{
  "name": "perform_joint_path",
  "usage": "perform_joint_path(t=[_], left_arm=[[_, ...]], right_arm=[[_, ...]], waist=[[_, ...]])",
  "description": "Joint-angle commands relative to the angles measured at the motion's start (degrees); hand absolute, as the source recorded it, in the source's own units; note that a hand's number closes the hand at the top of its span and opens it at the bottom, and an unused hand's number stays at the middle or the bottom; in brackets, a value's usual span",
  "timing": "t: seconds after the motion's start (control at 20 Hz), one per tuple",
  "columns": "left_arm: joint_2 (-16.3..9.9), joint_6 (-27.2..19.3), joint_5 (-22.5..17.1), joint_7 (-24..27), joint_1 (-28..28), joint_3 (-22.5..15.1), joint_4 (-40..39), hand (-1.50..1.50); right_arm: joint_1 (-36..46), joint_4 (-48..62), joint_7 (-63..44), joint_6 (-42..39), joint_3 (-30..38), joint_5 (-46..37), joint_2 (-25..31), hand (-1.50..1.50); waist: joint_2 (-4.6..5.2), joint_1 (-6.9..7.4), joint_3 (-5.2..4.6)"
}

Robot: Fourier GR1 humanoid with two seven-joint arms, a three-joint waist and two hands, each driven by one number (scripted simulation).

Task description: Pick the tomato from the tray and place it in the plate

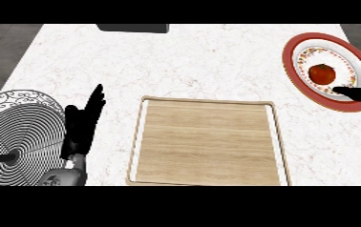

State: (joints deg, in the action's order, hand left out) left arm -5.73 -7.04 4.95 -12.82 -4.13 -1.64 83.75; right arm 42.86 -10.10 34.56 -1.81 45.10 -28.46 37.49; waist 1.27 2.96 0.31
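1. Tomato [322, 73]: red, round, glossy, darker at its top with a small pale highlight. Sits inside the plate [299, 47], roughly at its centre.
2. Plate: broad red rim, white inner field ringed with a small floral pattern. Lies at the counter's [204, 64] right edge, partly cut off by the view.
3. Right hand [348, 93]: only dark fingertips show, coming in from the right edge over the plate's lower rim, just beside the tomato and apart from it. Cannot tell how the fingers are set.
4. Left hand [83, 126]: near the counter's left edge, fingers straight and pointing up, released, holding nothing.
5. Wooden tray [208, 142]: pale wood grain, raised rim, at the counter's front edge, mid-width.
6. Black-and-white patterned plate [28, 130]: at the left edge, just beside the left hand.
7. Dark rectangular object [132, 28] at the far edge.
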Motion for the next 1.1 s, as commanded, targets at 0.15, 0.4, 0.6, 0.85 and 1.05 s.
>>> perform_joint_path(t=[0.15,0.4,0.6,0.85,1.05], left_arm=[[1.2,-0.7,1.0,1.0,0.9,-1.1,0.3,0.00],[-0.9,0.9,-0.8,3.4,0.2,2.1,-3.1,0.00],[-0.7,1.2,-0.6,-1.0,0.9,0.5,2.2,0.00],[0.7,-0.1,0.5,0.8,1.6,-0.2,0.9,0.00],[0.5,0.6,0.6,0.6,2.9,-0.7,1.7,0.00]], right_arm=[[-3.3,0.4,1.2,1.0,0.1,0.4,2.3,-1.50],[-3.3,0.8,0.2,2.3,-0.5,0.6,0.8,-1.50],[-3.4,0.2,-0.5,4.0,-0.5,0.8,2.1,-1.50],[-6.9,0.8,1.8,2.1,1.0,2.3,4.5,-1.50],[-6.7,0.9,0.6,2.6,1.2,2.6,5.9,-1.50]], waist=[[0.18,0.11,0.08],[-0.05,-0.36,-0.02],[-0.23,-0.12,0.02],[-0.02,-0.13,0.11],[-0.04,0.27,0.12]])
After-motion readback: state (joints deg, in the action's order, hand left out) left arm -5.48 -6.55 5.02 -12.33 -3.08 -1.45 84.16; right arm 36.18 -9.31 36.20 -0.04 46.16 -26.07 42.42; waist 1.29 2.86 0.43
